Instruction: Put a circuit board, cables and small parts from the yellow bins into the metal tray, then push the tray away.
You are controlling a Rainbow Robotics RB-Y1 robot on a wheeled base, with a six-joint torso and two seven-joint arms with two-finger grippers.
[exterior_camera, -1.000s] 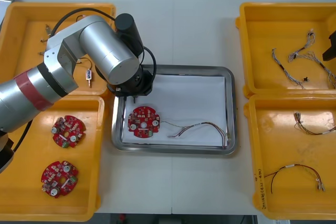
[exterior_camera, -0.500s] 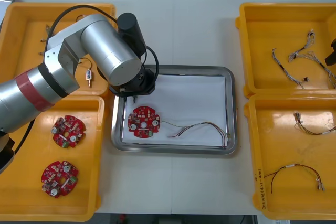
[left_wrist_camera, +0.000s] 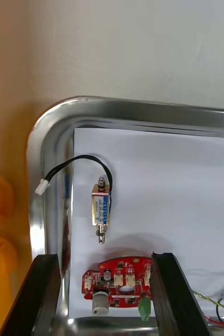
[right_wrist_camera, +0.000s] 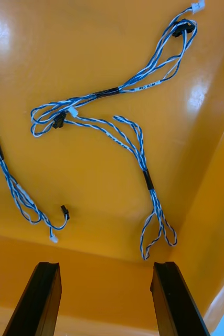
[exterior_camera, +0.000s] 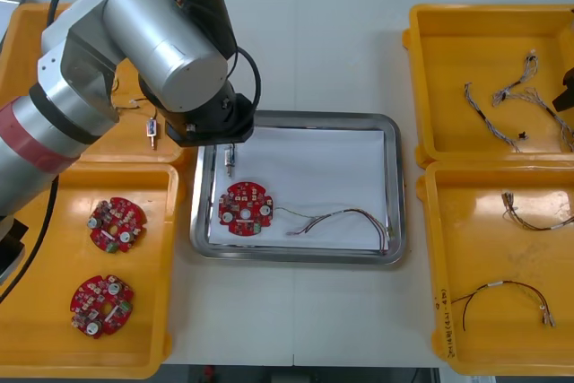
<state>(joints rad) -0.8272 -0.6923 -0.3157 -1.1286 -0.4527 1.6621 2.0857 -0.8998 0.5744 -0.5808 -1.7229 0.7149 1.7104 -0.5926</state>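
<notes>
The left hand (left_wrist_camera: 105, 257), spread, hangs over the small metal part (left_wrist_camera: 101, 209) in the metal tray (exterior_camera: 296, 117) — the right hand (right_wrist_camera: 105, 265), spread too, over twisted cables (right_wrist_camera: 117, 92).

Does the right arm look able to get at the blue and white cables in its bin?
Probably yes: the right tool hangs open above the bin, and the blue and white cables lie loose with nothing covering them.
</notes>
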